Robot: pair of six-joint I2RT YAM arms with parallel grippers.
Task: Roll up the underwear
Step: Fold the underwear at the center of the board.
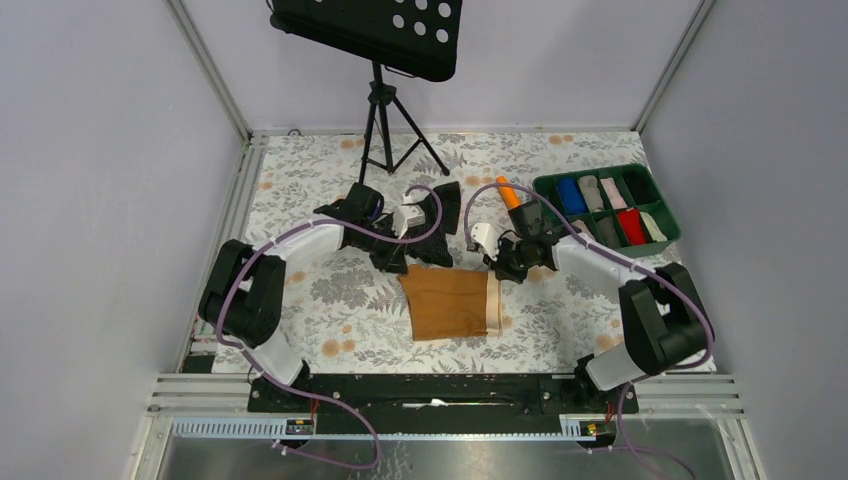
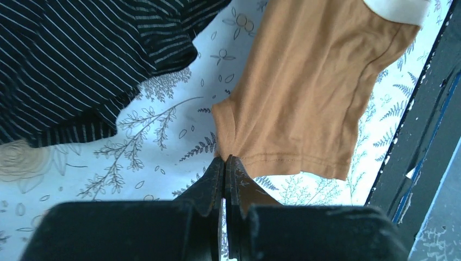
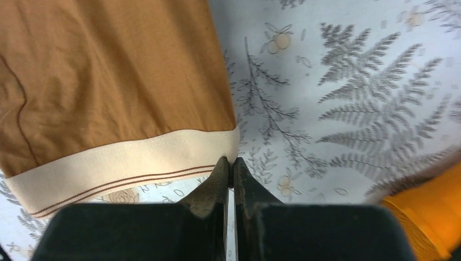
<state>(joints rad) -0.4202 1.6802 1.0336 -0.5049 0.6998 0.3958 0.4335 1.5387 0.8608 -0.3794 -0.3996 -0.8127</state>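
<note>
The caramel-brown underwear (image 1: 447,303) lies spread flat on the floral tablecloth, its pale beige waistband (image 1: 494,305) along the right edge. My left gripper (image 1: 399,264) is shut on its far left corner; in the left wrist view the jaws (image 2: 224,159) pinch the hem corner of the underwear (image 2: 304,98). My right gripper (image 1: 497,270) is shut on the far right corner; in the right wrist view the jaws (image 3: 230,161) pinch the end of the waistband (image 3: 125,160), with the brown fabric (image 3: 108,76) beyond it.
A black striped garment (image 1: 432,215) lies just behind the left gripper and shows in the left wrist view (image 2: 70,60). An orange cylinder (image 1: 508,192) lies behind the right gripper. A green tray (image 1: 671,209) of rolled garments stands at the back right. A tripod (image 1: 384,125) stands at the back.
</note>
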